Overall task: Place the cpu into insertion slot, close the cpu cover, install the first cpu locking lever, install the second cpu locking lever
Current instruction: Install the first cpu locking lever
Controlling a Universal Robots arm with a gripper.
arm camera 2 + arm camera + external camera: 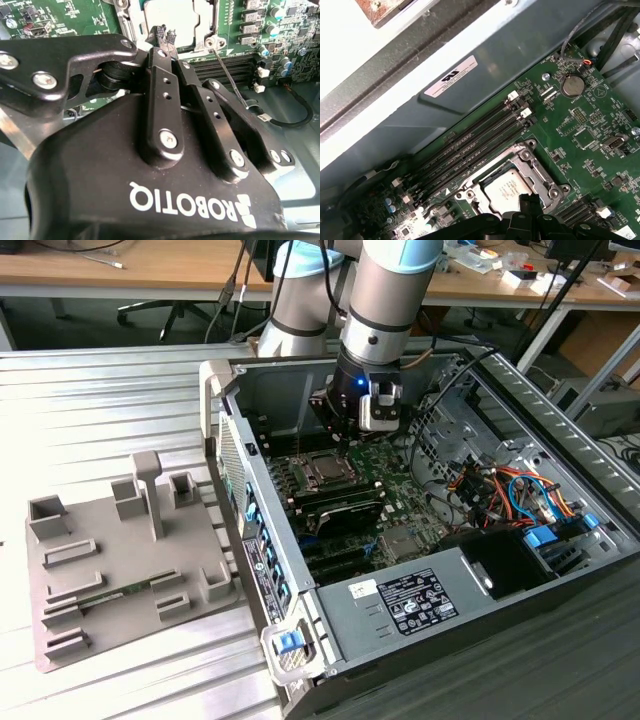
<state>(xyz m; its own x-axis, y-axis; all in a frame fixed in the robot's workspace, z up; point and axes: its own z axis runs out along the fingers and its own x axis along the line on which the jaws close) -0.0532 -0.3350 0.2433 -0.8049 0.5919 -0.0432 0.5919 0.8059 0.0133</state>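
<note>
Ribbed metal tabletop (120, 390) fills the foreground of your exterior view, with a grey fixture tray (100, 540) lying on it toward that view's left. Just beside the tray you have the open computer case (290, 570), and inside its near end a labelled grey box (400, 600), with orange and blue cables (510, 485) toward the exterior view's right. Beyond that lies the green motherboard (400, 475) with the insertion slot (322, 471). In the first wrist view you can see the cpu (507, 187) seated in it, its silvery top showing through the cut-out of the cpu cover (536, 165), which lies flat over it beside the long memory slots (470, 145). In the second wrist view a thin metal lever (230, 75) angles away from the socket's corner across those slots. Your gripper (166, 36) hangs just above the socket's edge, fingertips pressed together with nothing between them. Wooden desks (150, 270) stand behind the case.
</note>
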